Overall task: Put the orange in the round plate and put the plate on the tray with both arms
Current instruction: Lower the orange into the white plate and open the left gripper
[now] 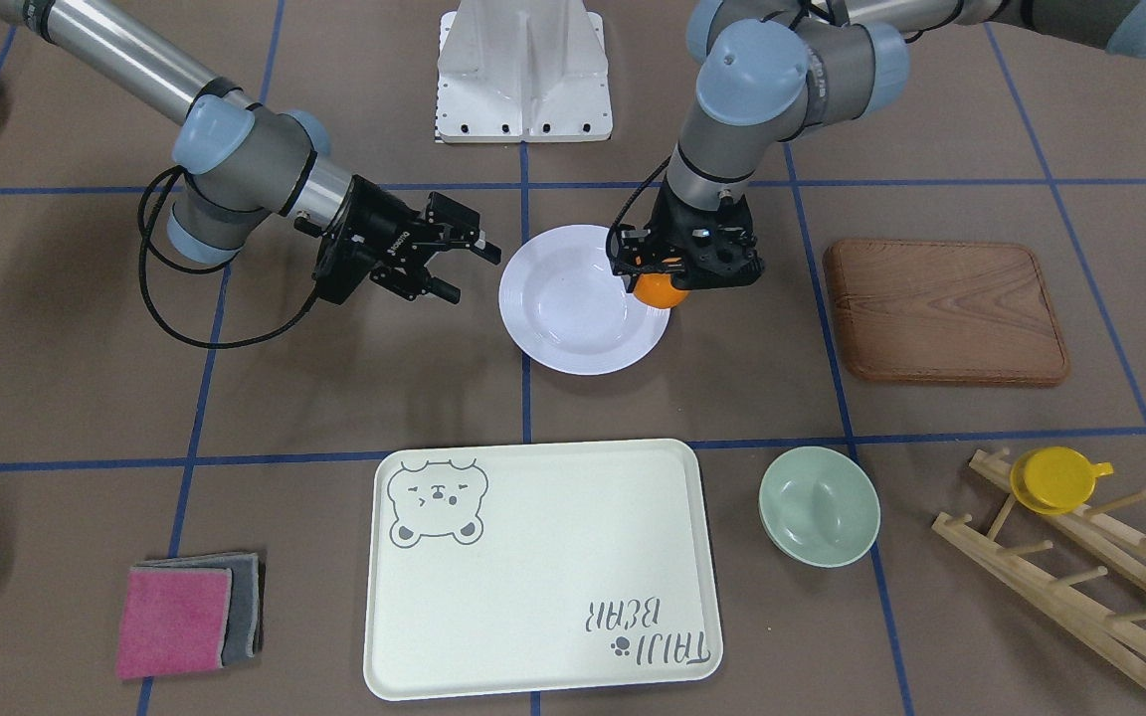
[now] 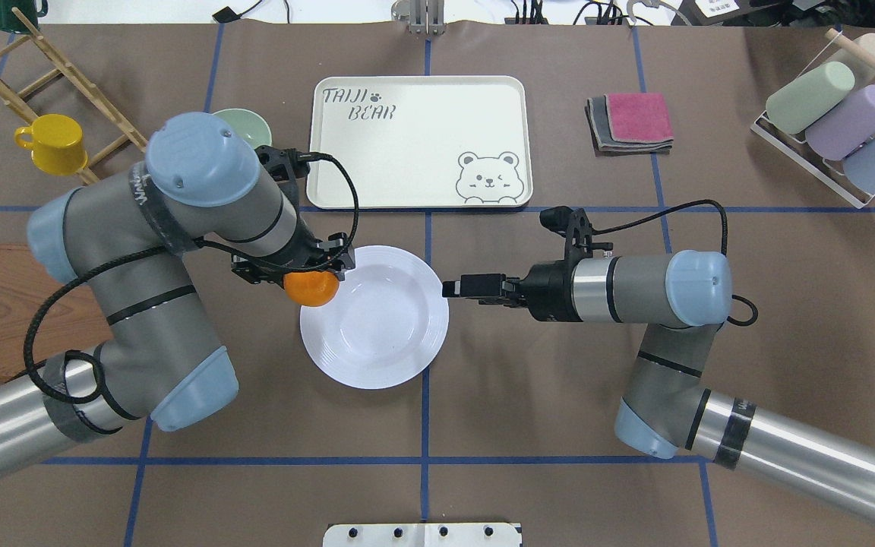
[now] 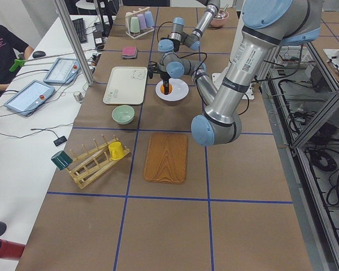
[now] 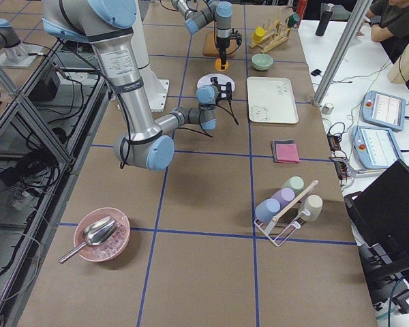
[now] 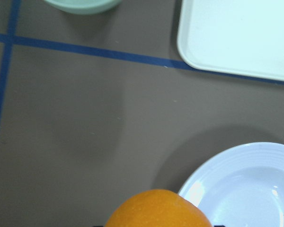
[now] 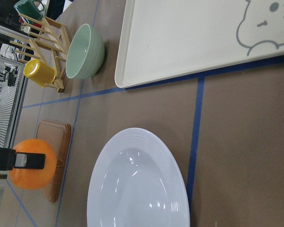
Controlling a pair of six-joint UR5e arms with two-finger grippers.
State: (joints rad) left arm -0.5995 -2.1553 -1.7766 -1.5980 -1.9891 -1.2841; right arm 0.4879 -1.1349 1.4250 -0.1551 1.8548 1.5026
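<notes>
My left gripper (image 1: 670, 275) is shut on the orange (image 1: 660, 289), holding it just above the rim of the round plate (image 1: 573, 310) on that arm's side. From overhead the orange (image 2: 312, 289) overlaps the edge of the plate (image 2: 377, 323). The white plate lies flat on the table with an empty well. My right gripper (image 1: 474, 273) is open beside the plate's opposite rim, with nothing between its fingers. The cream bear tray (image 1: 533, 567) lies empty past the plate, on the side away from the robot's base. The left wrist view shows the orange (image 5: 158, 210) at its bottom edge.
A wooden board (image 1: 946, 310) lies beyond the left arm. A pale-green bowl (image 1: 819, 505) sits beside the tray. A yellow cup (image 1: 1055, 479) rests on a wooden rack (image 1: 1080, 577). Folded pink and grey cloths (image 1: 185, 615) lie on the tray's other side. A rack of cups (image 2: 832, 114) stands far right.
</notes>
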